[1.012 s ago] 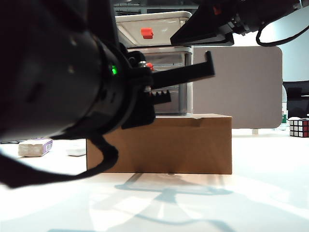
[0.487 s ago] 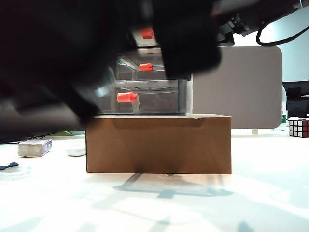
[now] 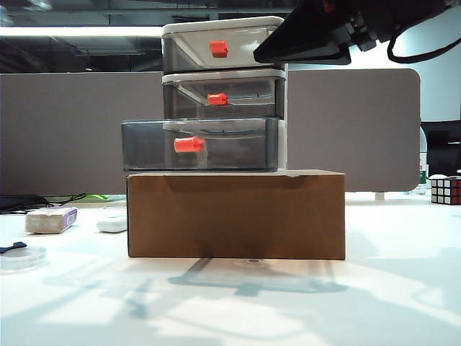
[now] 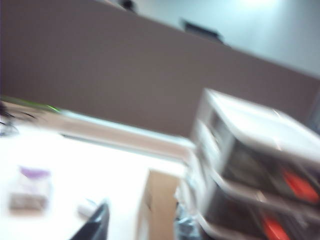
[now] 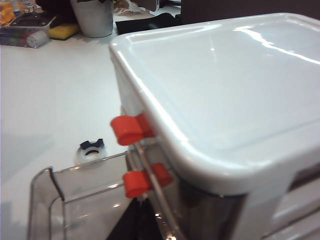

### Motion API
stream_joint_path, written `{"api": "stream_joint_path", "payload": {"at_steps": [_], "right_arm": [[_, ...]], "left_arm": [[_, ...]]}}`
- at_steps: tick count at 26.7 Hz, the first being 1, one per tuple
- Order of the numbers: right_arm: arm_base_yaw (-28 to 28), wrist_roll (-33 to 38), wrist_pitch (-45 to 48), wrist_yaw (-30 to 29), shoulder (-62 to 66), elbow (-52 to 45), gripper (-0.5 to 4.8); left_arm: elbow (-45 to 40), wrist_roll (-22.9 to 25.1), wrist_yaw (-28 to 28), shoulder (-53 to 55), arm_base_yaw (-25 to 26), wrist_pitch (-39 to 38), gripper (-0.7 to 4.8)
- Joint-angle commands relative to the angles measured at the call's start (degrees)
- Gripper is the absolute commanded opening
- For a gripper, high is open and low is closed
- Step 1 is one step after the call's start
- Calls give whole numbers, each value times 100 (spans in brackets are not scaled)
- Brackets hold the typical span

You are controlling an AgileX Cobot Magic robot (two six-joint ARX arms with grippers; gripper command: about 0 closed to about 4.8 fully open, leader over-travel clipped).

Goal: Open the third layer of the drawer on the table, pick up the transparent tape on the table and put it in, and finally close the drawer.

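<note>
The drawer [image 3: 223, 94], a white cabinet with smoky grey tiers, stands on a brown cardboard box [image 3: 236, 214]. Its third layer [image 3: 198, 145] is pulled out, with its red-orange handle [image 3: 188, 144] toward the camera. The transparent tape [image 3: 19, 256] lies flat at the table's [image 3: 288, 310] far left and also shows as tape [image 5: 90, 150] past the open third layer [image 5: 75, 200]. My right gripper [image 3: 292, 45] hovers by the cabinet's top right corner; its jaws are hidden. Both blurred fingers of my left gripper show, one in front of the cabinet's side in its wrist view.
A whitish block with a purple label [image 3: 50, 220] and a small white oval thing [image 3: 113, 224] lie left of the box. A Rubik's cube [image 3: 445, 190] sits at the far right. A grey partition [image 3: 72, 130] runs behind. A metal cup [image 5: 92, 17] stands farther off.
My left arm, which filled the left of the exterior view, has swung out of it, uncovering the cabinet, the pulled-out third layer and the tape. The right arm has stayed put.
</note>
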Motion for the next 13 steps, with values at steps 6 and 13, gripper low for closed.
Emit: {"api": "stream_joint_path", "payload": {"at_steps": [6,13], "right_arm": [[4,129,50,-44,-26,42,-5],[4,129,46,-42,-24,39,-5]], "left_arm": [[372,-2332,3117,-2328,2616,-6059,179],[466,-2583,7267,-2551,5967,-7283,95]]}}
